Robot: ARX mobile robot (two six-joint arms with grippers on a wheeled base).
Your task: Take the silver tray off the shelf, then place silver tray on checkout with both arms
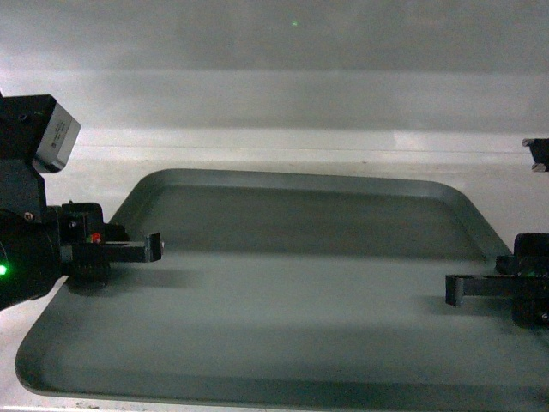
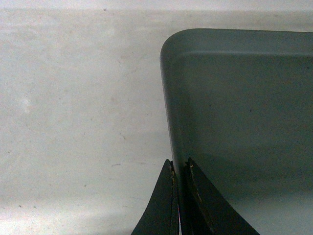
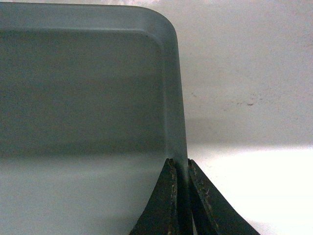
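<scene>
From the head view I see the silver tray (image 1: 292, 292) filling the lower two thirds of the frame, lying flat on a pale white surface (image 1: 283, 146) that runs across the upper part of the picture. Whether that surface is shelf or counter I cannot tell.

My left gripper (image 1: 153, 249) comes in from the left edge at mid-height, its finger reaching over the tray's left rim. A grey box module (image 1: 58, 133) sits on the arm near the upper left, and a small red mark (image 1: 95, 237) shows on the gripper body.

In the left wrist view the two dark fingers (image 2: 161, 205) rise from the bottom centre, pressed onto the tray's left rim (image 2: 170, 122), one outside and one inside.

My right gripper (image 1: 453, 290) enters from the right edge, a little lower in the frame, its finger over the tray's right rim. The right wrist view shows its fingers (image 3: 208, 205) at bottom centre, pinching the right rim (image 3: 178, 107) the same way, with the tray's rounded far corner in the upper middle.
</scene>
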